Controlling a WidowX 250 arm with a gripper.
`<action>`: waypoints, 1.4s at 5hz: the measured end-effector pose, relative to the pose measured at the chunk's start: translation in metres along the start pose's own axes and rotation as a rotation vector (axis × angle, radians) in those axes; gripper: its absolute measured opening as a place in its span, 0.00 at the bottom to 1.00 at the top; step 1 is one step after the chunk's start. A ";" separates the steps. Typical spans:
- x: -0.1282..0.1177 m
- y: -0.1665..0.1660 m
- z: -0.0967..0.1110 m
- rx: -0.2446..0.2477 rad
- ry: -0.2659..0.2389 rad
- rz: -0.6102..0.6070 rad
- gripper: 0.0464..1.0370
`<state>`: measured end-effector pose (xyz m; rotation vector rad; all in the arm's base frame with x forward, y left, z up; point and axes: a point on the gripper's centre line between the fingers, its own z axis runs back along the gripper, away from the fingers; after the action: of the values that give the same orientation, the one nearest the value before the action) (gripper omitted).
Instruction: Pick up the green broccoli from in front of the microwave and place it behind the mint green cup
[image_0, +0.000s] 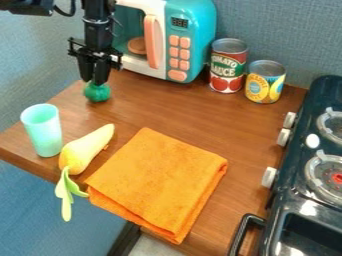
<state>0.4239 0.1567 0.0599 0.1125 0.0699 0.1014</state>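
Brown wood-grain tabletop (177, 107). Folded orange towel (157, 182) at six o'clock, flat. Yellow toy vegetable (83, 150) at eight, green leaves (65, 192) hanging over edge. Pale green cup (42, 131) at nine, upright. Green item (97, 92) between ten and eleven, contact with wood unclear. Teal-and-white toy microwave (190, 37) at twelve. Tomato can (228, 66) at one; yellow-labelled can (265, 82) at two, both upright.
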 end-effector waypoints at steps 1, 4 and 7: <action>0.000 0.000 0.000 -0.003 0.000 0.005 0.29; -0.034 0.000 0.029 0.004 -0.098 0.008 0.29; -0.067 0.015 0.014 0.074 0.043 0.077 0.29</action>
<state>0.3573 0.1634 0.0797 0.1871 0.1125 0.1781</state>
